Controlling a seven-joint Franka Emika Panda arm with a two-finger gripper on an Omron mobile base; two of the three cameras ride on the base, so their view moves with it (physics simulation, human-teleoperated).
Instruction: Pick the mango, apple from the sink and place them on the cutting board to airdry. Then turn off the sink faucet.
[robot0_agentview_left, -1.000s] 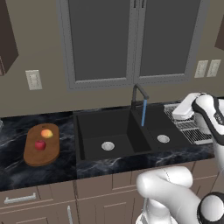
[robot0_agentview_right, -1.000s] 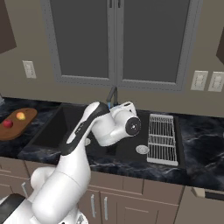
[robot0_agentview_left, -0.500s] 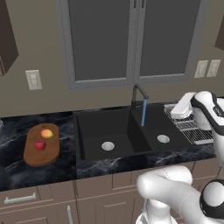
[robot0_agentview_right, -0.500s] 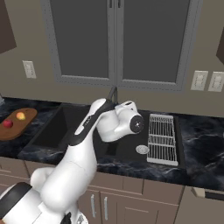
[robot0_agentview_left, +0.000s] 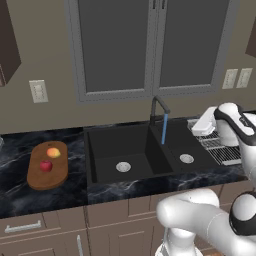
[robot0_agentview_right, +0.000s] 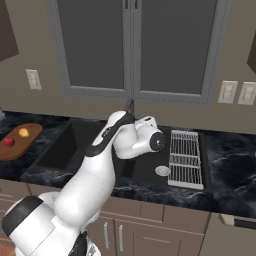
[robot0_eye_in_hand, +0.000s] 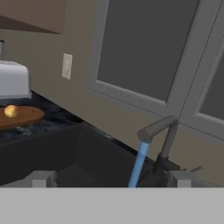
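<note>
The mango (robot0_agentview_left: 53, 152) and the apple (robot0_agentview_left: 46, 166) are seen lying on the board (robot0_agentview_left: 47, 178), the mango nearer the wall, the apple just in front of it; the board rests on the dark counter (robot0_agentview_left: 20, 200) left of the sink (robot0_agentview_left: 105, 145). Both basins are bare but for their drains. A blue stream (robot0_agentview_left: 164, 129) is seen falling from the faucet (robot0_agentview_left: 156, 107) into the right basin. The gripper (robot0_eye_in_hand: 109, 178) is held spread wide, nothing grasped, just short of the faucet, beside the rack (robot0_agentview_right: 186, 159)
</note>
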